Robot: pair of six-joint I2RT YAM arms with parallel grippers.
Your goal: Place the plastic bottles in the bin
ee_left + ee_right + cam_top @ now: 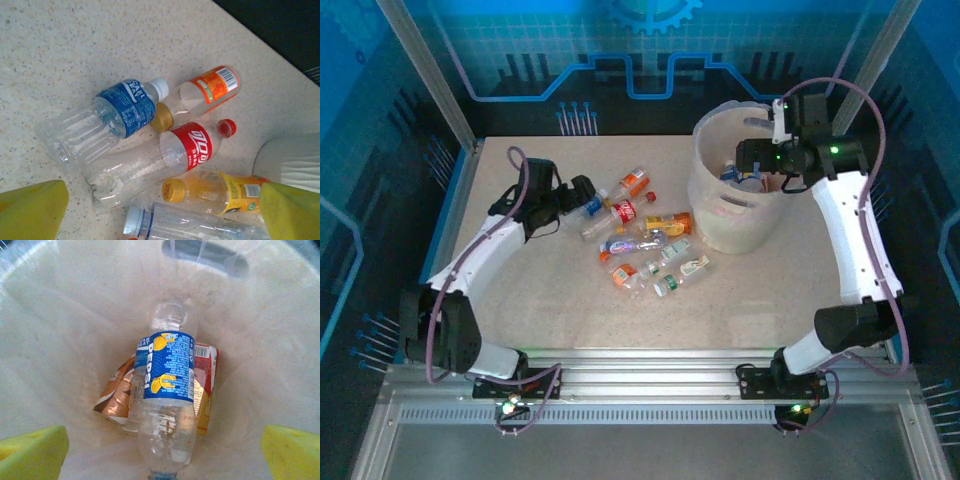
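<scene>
Blue-label Pepsi bottle (167, 385) down in the bin (60, 315), dead centre under the right gripper (162, 452), spread wide and pinching nothing.

White letters reading PEPSI run along the blue label of a clear bottle (170, 367) lying in the bin (60, 340). The carton (206, 371) beneath it has print too small to read. On the surface, the red-labelled bottle (192, 147) bears large white Chinese characters. The orange-labelled bottle (215, 85) shows a barcode. The white lettering on the blue-labelled bottle (125, 107) is illegible.
</scene>
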